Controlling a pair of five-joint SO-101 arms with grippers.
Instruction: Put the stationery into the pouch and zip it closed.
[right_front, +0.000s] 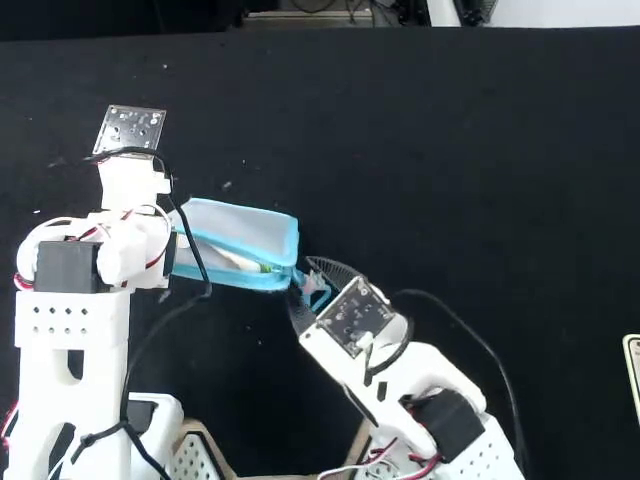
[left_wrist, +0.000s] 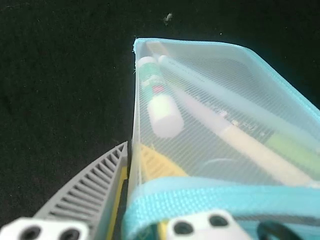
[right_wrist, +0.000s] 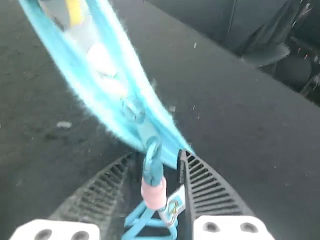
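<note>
The pouch (right_front: 240, 238), pale mesh with turquoise trim, sat at about nine o'clock from the middle of the black table (right_front: 450, 150), stretched between the two arms. The left gripper (right_front: 172, 255) was at the pouch's nine o'clock end. In its own wrist view the left gripper (left_wrist: 129, 197) was clamped on that edge of the pouch (left_wrist: 215, 75), with one grey finger (left_wrist: 95, 190) outside the mesh and a yellow pad showing through it. Inside lay the stationery: a glue stick (left_wrist: 160, 100) and a couple of pens (left_wrist: 240, 142) (their far ends ran out of sight). The right gripper (right_front: 312, 285) met the pouch at its four o'clock corner. Seen from its wrist, the right gripper (right_wrist: 157, 157) was drawn in around the zipper pull (right_wrist: 152, 172), whose cord hung loose from the slider (right_wrist: 132, 107).
</note>
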